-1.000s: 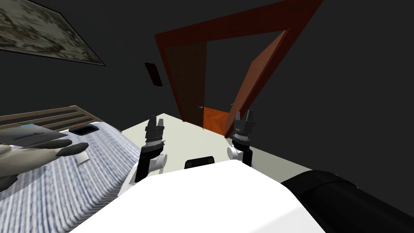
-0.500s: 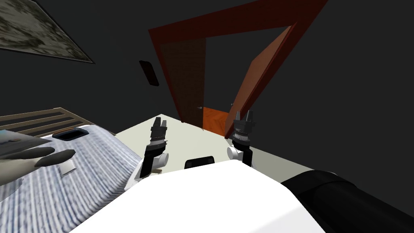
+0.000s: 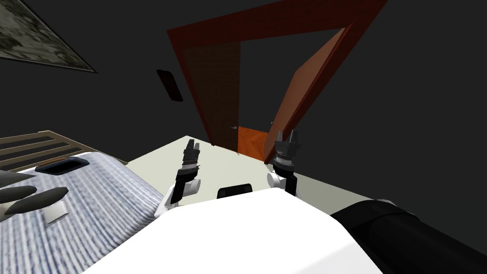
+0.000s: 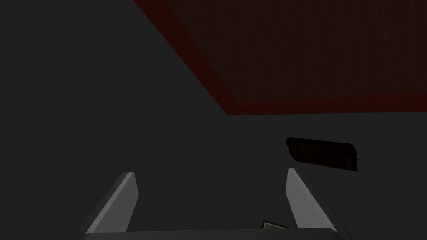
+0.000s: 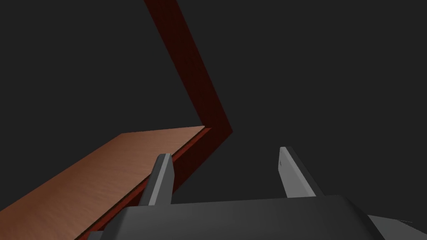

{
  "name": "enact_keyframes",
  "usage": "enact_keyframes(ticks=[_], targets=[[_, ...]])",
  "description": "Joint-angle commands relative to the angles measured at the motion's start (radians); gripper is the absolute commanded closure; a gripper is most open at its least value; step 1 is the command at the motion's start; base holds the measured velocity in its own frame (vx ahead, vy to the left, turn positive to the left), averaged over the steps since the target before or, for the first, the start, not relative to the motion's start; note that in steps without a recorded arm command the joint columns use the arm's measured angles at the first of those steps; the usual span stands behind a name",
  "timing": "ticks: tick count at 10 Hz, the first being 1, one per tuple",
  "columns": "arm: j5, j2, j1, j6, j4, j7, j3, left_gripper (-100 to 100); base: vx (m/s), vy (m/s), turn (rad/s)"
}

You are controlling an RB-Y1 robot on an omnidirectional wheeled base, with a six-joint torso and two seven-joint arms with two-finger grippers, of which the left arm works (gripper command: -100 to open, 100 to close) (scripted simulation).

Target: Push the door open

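One striped bed (image 3: pixel 95 204) is lying far left. One left gripper (image 3: pixel 191 143), spread wide and empty, is facing the dark grey wall (image 3: pixel 119 104) beside one red-brown frame (image 3: pixel 285 16). One brown door (image 3: pixel 304 95) is hanging ajar centre-right. One right gripper (image 3: pixel 287 134), likewise wide and empty, is hovering just beside its lower edge. The floor (image 3: pixel 223 164) is showing pale.

A pale cream floor (image 3: pixel 223 159) spreads across the middle of the frame. A strip of orange wood-grain floor (image 3: pixel 252 140) meets its far edge at centre frame. A bed with a blue-and-white striped cover (image 3: pixel 104 200) fills the lower left, its beige slatted headboard (image 3: pixel 28 150) at the left edge. On the cover lie a dark-rimmed shallow rectangular tray (image 3: pixel 59 165) and a small white box (image 3: pixel 53 215). Just beside the box, dark grey tapered shapes (image 3: pixel 33 197) reach in from the left edge.
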Motion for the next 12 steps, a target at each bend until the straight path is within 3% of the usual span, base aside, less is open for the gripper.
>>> enact_keyframes(ticks=[1,3,12], targets=[[-0.001,0.004,-0.013,-0.010,0.041,0.005,-0.001,-100,0.098,0.024,-0.047],[-0.003,0.009,-0.042,-0.021,0.111,0.013,-0.004,-100,0.103,0.025,-0.082],[-0.010,0.017,-0.133,-0.055,0.339,0.040,-0.012,-100,0.104,0.026,-0.064]])
